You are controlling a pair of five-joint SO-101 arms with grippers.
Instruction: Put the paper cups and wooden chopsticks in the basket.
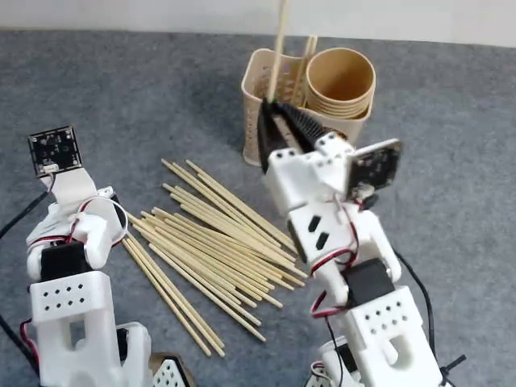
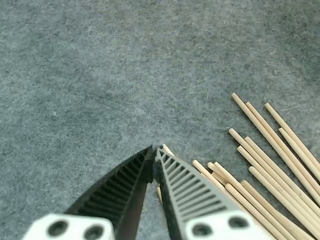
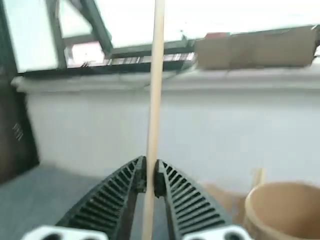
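The right gripper [image 1: 272, 103] is hanging over the near left side of the basket [image 1: 250, 89]. Its two black fingers are squeezing tight on one wooden chopstick [image 1: 279, 40]. The stick is standing almost straight up and is poking high above the fingers. In the right wrist view, the right gripper [image 3: 151, 161] is pinching the stick [image 3: 157, 75] right at its tips. The bottom end of the stick is hiding behind the fingers, so I cannot tell if it is touching the basket.

The basket is sitting at the far side of the gray table [image 1: 121, 97]. A stack of paper cups [image 1: 343, 81] is standing inside it, on its right side. A few more chopsticks [image 1: 305, 60] are leaning inside the basket, between the held stick and the cups. The top cup [image 3: 285, 210] is also showing in the right wrist view.

A big pile of chopsticks [image 1: 214, 242] is lying flat on the table between the two arms, near the basket but not touching it.

The left gripper [image 2: 154, 149] is pointing down at the gray table [image 2: 100, 75]. Its fingers are pressing together and holding nothing. The ends of the loose chopsticks [image 2: 270, 170] are lying just beside its tips.
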